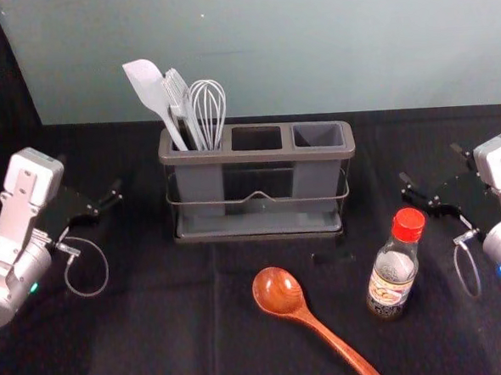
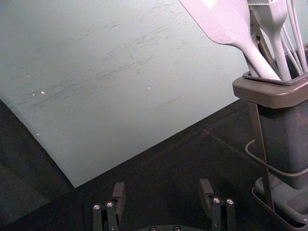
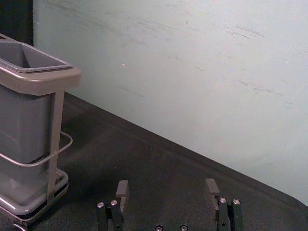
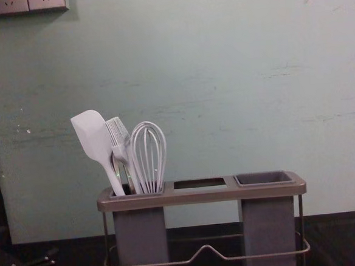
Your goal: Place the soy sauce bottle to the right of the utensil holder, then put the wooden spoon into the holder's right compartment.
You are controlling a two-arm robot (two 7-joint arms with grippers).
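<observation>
Wooden spoon [image 1: 279, 291] lay nearest the head camera: glossy, reddish-brown, round bowl toward the holder, handle running nearer and rightward. Surface: black cloth [image 1: 157, 329]. Utensil holder [image 1: 257, 156], grey with brownish rim and wire rail, stood beyond it. Left gripper [image 1: 91, 174] hung left of the holder, right gripper [image 1: 429, 164] to its right; wrist views recorded both pairs of fingers wide apart. Left compartment held a white spatula [image 4: 93, 136], brush [image 4: 118, 134] and whisk [image 4: 149, 153]. Soy sauce bottle [image 1: 393, 272] stood upright, nearer than the holder and off to its right, clear-walled with dark contents low down. Label [image 1: 388, 288]: pale, red and yellow; lettering too small to read. Cap [image 1: 408, 224]: bright red.
</observation>
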